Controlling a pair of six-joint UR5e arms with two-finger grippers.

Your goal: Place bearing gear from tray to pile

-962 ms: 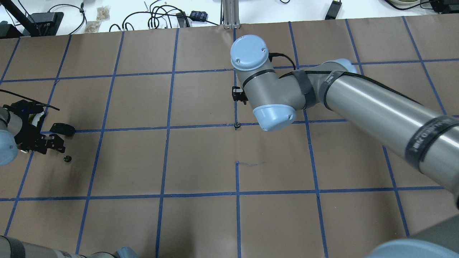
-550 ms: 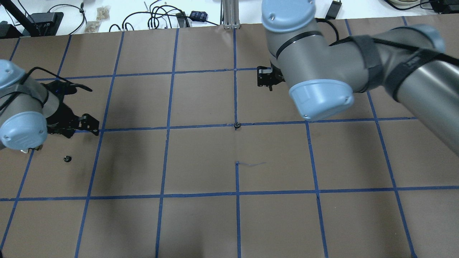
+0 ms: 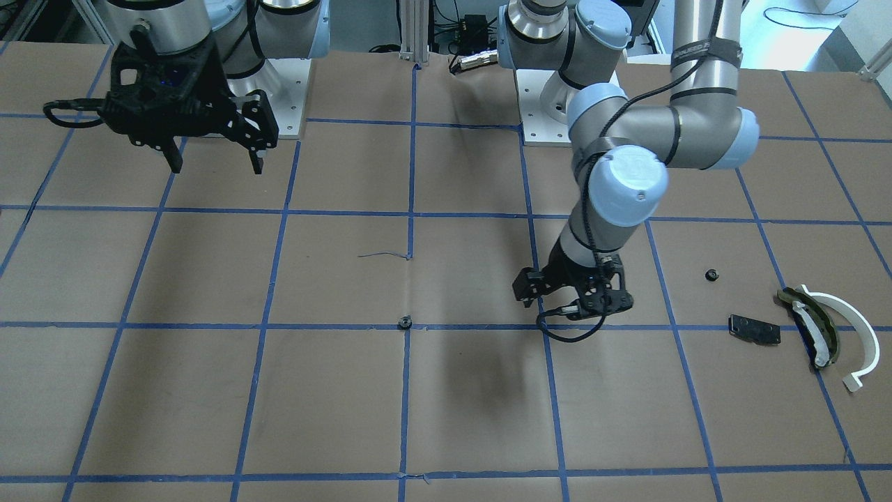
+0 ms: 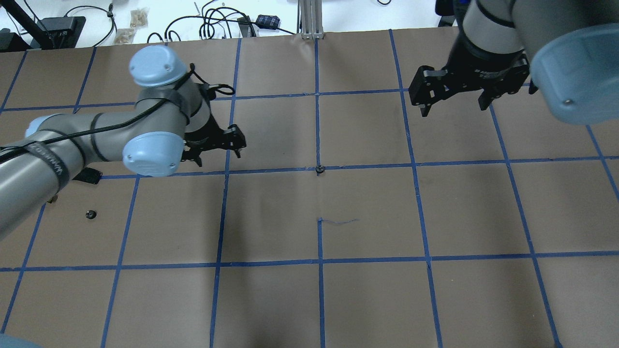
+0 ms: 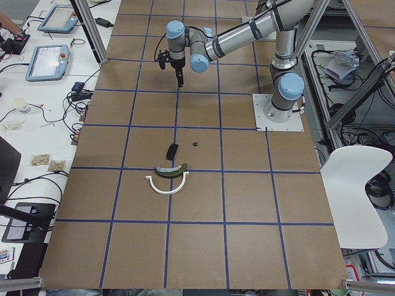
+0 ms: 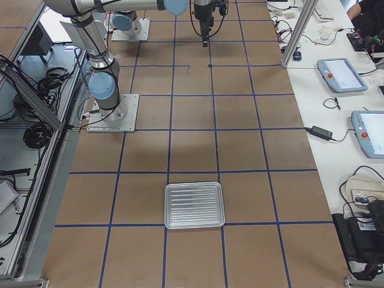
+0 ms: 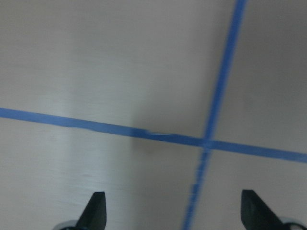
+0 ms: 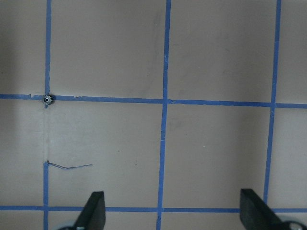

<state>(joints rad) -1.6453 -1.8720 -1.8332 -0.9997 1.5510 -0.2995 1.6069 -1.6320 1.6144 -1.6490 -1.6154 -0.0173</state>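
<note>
You're at the pick-up, I judge. The tray (image 6: 194, 205) lies at the table's right end and the pile (image 3: 812, 324) at its left. The left gripper (image 7: 173, 208) and right gripper (image 8: 172, 206) both gape, holding nothing. The bearing gear (image 4: 319, 169) sits on a tape crossing mid-table, between them and nearer the left. Next, centre that gripper over it and descend.
</note>
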